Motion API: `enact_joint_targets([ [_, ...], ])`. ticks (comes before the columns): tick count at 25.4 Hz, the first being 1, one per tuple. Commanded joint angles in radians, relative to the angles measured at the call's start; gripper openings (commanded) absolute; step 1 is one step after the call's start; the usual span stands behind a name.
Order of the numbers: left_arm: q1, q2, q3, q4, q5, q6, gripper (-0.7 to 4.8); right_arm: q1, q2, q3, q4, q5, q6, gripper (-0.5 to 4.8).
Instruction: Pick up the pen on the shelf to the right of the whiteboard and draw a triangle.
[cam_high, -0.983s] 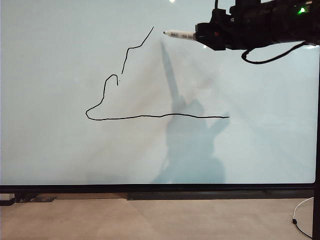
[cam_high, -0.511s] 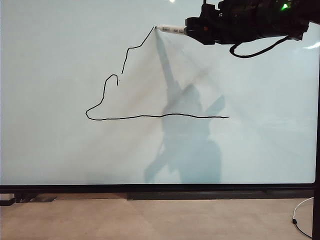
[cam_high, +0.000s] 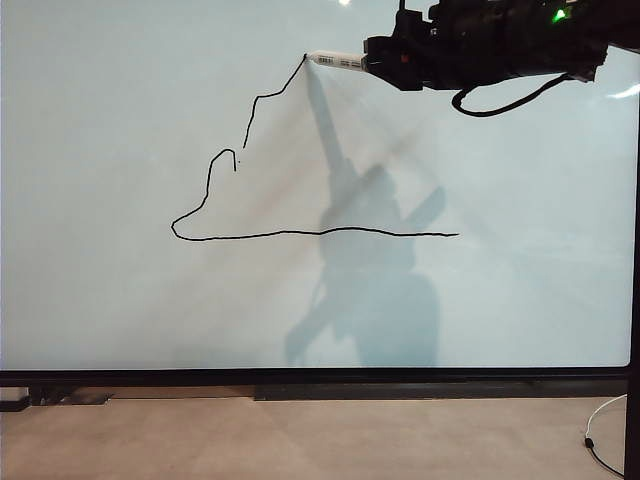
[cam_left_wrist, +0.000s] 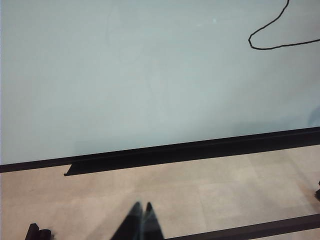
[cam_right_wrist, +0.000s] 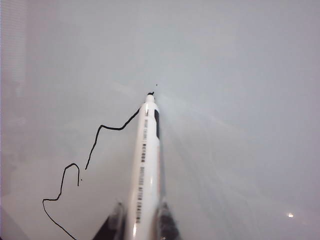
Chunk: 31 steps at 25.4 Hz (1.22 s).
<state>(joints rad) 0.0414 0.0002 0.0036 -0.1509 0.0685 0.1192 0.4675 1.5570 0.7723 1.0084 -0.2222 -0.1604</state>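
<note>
The whiteboard (cam_high: 120, 300) fills most of the exterior view. On it is a black line drawing (cam_high: 300, 233) with a flat base and a jagged, stepped left side; no right side is drawn. High on the right, my right gripper (cam_high: 375, 55) is shut on the white pen (cam_high: 337, 60). The pen's tip rests at the top end of the jagged side. In the right wrist view the pen (cam_right_wrist: 146, 160) runs out from between the fingers (cam_right_wrist: 167, 225) to the line's end. My left gripper (cam_left_wrist: 142, 206) is shut and empty, low above the floor before the board's frame.
A black frame (cam_high: 320, 377) runs along the whiteboard's lower edge, with the tan floor (cam_high: 300, 440) below it. A thin white cable (cam_high: 600, 425) lies at the floor's right. The arm's shadow (cam_high: 370, 290) falls on the board.
My right gripper moved up and to the left with the pen. The tip went from off the line to the top end of the jagged side. The left gripper stayed still.
</note>
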Motion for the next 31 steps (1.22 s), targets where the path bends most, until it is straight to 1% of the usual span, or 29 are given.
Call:
enact_joint_targets([
  [1, 0.000, 0.000, 0.003, 0.009, 0.003, 0.001, -0.05, 0.000, -0.003, 0.002, 0.010, 0.022, -0.009, -0.09],
  [5, 0.000, 0.000, 0.003, 0.009, 0.003, 0.001, -0.05, 0.000, -0.003, -0.006, -0.004, 0.035, -0.016, -0.09],
  [11, 0.000, 0.000, 0.003, 0.009, 0.003, 0.001, -0.05, 0.000, -0.003, -0.037, 0.016, 0.068, -0.027, -0.09],
  [16, 0.000, 0.000, 0.003, 0.009, 0.003, 0.001, -0.05, 0.000, -0.003, -0.041, 0.020, 0.076, -0.032, -0.09],
  [18, 0.000, 0.000, 0.003, 0.009, 0.003, 0.001, -0.05, 0.000, -0.003, -0.041, 0.019, 0.097, -0.032, -0.09],
  [31, 0.000, 0.000, 0.003, 0.009, 0.003, 0.001, -0.05, -0.001, -0.003, -0.064, 0.020, 0.115, -0.048, -0.09],
])
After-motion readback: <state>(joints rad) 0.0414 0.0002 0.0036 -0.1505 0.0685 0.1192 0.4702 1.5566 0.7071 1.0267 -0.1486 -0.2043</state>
